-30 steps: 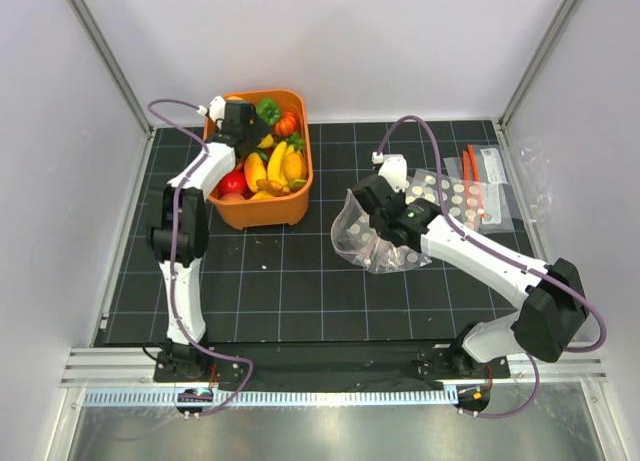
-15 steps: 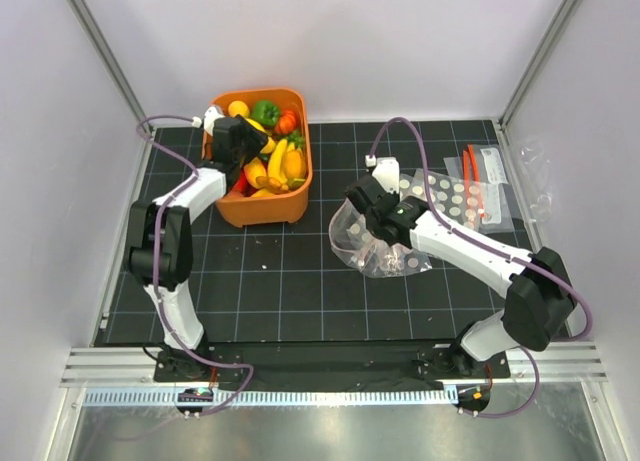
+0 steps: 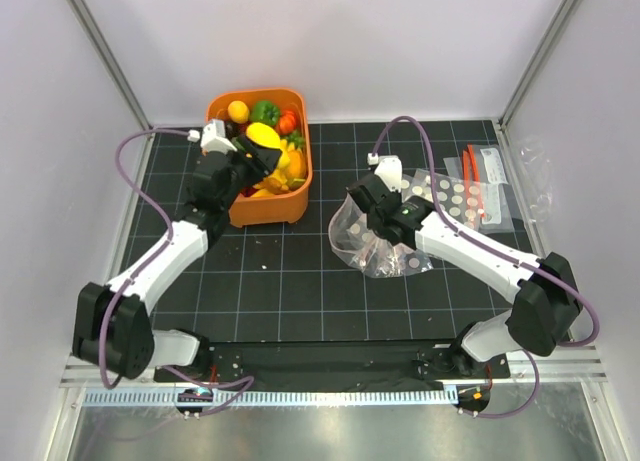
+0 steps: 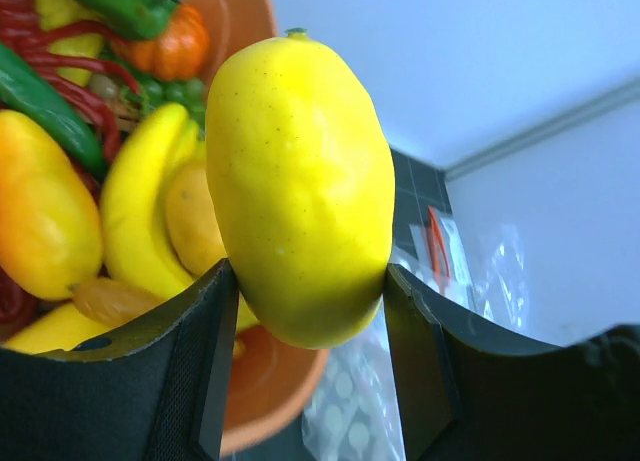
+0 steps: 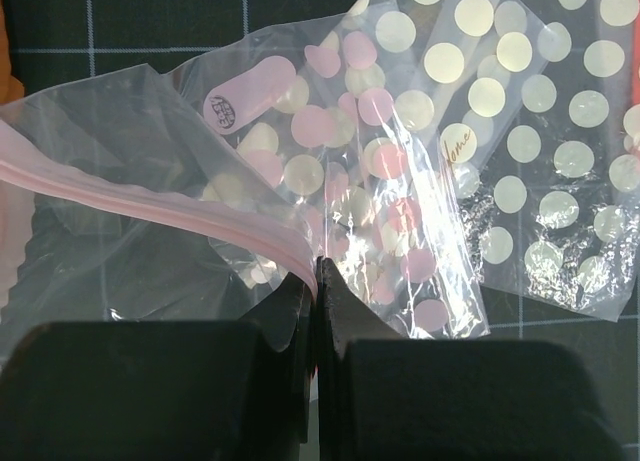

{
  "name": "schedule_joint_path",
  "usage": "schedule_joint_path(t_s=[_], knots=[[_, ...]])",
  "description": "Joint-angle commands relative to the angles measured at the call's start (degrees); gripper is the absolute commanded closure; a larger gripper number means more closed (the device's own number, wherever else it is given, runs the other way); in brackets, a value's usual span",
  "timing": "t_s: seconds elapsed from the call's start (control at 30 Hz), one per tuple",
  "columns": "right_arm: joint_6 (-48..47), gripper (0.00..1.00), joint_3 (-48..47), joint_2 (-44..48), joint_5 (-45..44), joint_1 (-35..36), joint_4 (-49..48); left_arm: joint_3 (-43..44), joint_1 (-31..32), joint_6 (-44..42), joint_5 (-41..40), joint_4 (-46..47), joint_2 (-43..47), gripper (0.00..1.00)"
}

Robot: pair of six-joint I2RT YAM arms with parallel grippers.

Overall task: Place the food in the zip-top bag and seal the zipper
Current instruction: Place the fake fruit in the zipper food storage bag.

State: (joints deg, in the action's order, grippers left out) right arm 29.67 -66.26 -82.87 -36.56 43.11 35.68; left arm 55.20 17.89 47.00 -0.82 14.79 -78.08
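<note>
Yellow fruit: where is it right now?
Top view, left side: the yellow fruit is held in the left pincer above the orange bin.

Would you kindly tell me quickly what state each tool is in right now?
Left tool: closed on the yellow toy fruit.
Right tool: closed, pinching the zip-top bag at its pink zipper.

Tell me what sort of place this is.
Probably a robot lab test cell: white panel walls on aluminium frame posts, a black gridded table mat, and two white robot arms bolted at its near edge.
</note>
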Motion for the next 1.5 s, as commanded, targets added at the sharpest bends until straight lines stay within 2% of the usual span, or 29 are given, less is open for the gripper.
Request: schedule_joint_path(t_s=[0.0, 0.13, 0.27, 0.37, 0.53, 0.6, 0.63, 0.73, 0.8, 0.9, 1.0, 1.07, 1.13, 1.27, 1.3, 1.33, 1.47], knots=[[-0.14, 0.99, -3.0, 0.43, 1.48, -0.05, 0.35, -3.51, 5.9, -6.02, 4.69, 4.64, 5.65, 0.62], [-0.23, 0.99, -3.52, -0.01, 7.1, -1.54, 0.79, -11.13, 12.77, -9.29, 3.98, 6.39, 10.31, 0.63], [-0.23, 0.99, -3.26, 0.52, 11.5, -2.85, 0.18, -20.27, 19.61, -11.93, 4.25, 19.01, 13.74, 0.66], [0.39, 0.99, -2.82, 1.22, 15.97, -3.65, -0.35, -23.46, 25.06, -18.66, 4.34, 23.0, 13.66, 0.67], [2.49, 0.99, -3.0, 2.62, 26.34, -5.5, -1.05, -24.17, 30.97, -26.25, 2.14, 27.65, 9.37, 0.67], [2.94, 0.99, -3.17, 3.33, 27.32, -5.41, -0.97, -23.91, 33.25, -28.98, 1.35, 28.54, 7.78, 0.67], [3.11, 0.99, -2.91, 4.46, 28.02, -5.49, -1.31, -22.52, 34.92, -30.99, -3.79, 27.93, 5.16, 0.66], [3.29, 0.99, -2.73, 5.52, 27.77, -5.49, -0.97, -19.87, 35.11, -31.1, -9.18, 24.16, 1.9, 0.66], [3.2, 0.99, -2.73, 6.05, 27.77, -5.5, -0.7, -18.65, 35.2, -31.27, -9.9, 22.84, 0.48, 0.64], [3.46, 0.99, -2.73, 7.37, 27.94, -5.5, -0.61, -17.32, 35.63, -31.62, -11.83, 21.95, -1.45, 0.58], [3.55, 0.99, -2.65, 8.69, 27.59, -5.58, -0.26, -16.44, 36.6, -32.5, -12.81, 21.25, -1.9, 0.36], [3.55, 0.99, -2.91, 9.21, 25.94, -5.58, 0.35, -15.05, 37.65, -32.85, -12.98, 17.49, -0.5, 0.16], [3.29, 0.99, -3.09, 9.74, 23.56, -5.67, 1.14, -12.76, 38.62, -33.2, -11.93, 13.8, 1.44, 0.05], [3.46, 0.99, -2.82, 11.5, 18.46, -5.76, 2.2, -7.49, 38.89, -30.76, -9.9, 2.05, 4.69, 0.0], [3.46, 0.99, -2.65, 11.94, 17.49, -5.93, 2.29, -7.48, 38.89, -29.61, -10.86, 2.0, 5.04, 0.0], [3.55, 0.99, -2.47, 12.46, 16.35, -6.11, 2.46, -4.6, 38.89, -28.56, -13.48, -4.79, 5.66, 0.0], [3.38, 0.99, -1.24, 14.49, 11.61, -6.72, 2.55, 0.07, 38.63, -24.77, -20.86, -14.33, 7.76, 0.0]])
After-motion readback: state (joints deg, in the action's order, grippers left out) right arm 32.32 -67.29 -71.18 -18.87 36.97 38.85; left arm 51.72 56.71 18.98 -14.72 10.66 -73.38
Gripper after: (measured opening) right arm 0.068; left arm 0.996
